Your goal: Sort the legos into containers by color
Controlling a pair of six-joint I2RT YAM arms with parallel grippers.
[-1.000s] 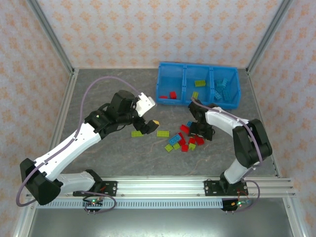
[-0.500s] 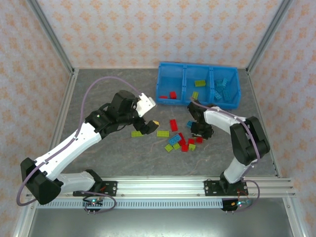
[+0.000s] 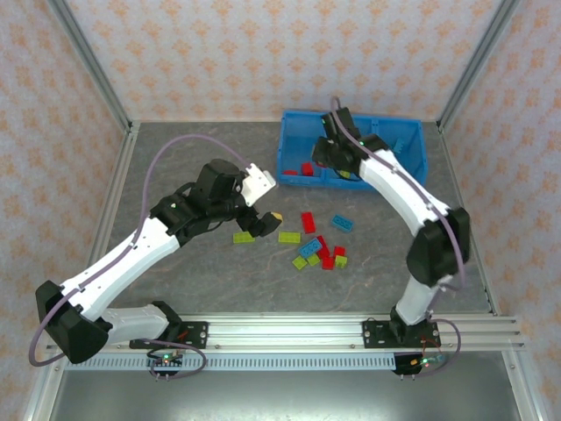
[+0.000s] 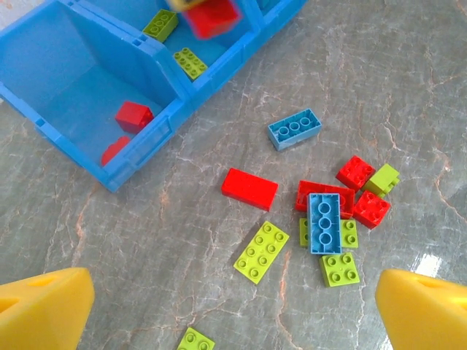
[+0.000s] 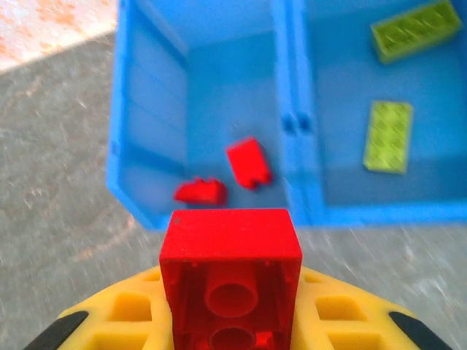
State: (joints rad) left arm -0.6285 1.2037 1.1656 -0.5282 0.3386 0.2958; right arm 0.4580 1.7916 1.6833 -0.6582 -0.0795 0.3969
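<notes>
- Right gripper [image 3: 331, 156] has swung from the scattered legos [image 3: 320, 250] up to the blue bin [image 3: 282, 149]; its jaws are clamped on a red brick [image 5: 230, 270]
- red compartment [image 5: 219, 102], with two red bricks [image 5: 248, 162] already inside, lies just ahead of and below the held brick; a short reach forward should clear the near wall
- left gripper [image 4: 233, 313] hovers with jaws wide, nearer the scattered legos

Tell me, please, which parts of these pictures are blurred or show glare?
Left wrist view: the loose legos are sharp, the red brick at the top edge is smeared, and a pale glare patch lies on the table. Right wrist view: the same brick is crisp, the bin behind it soft. Top external view: even light, faint shadows.
</notes>
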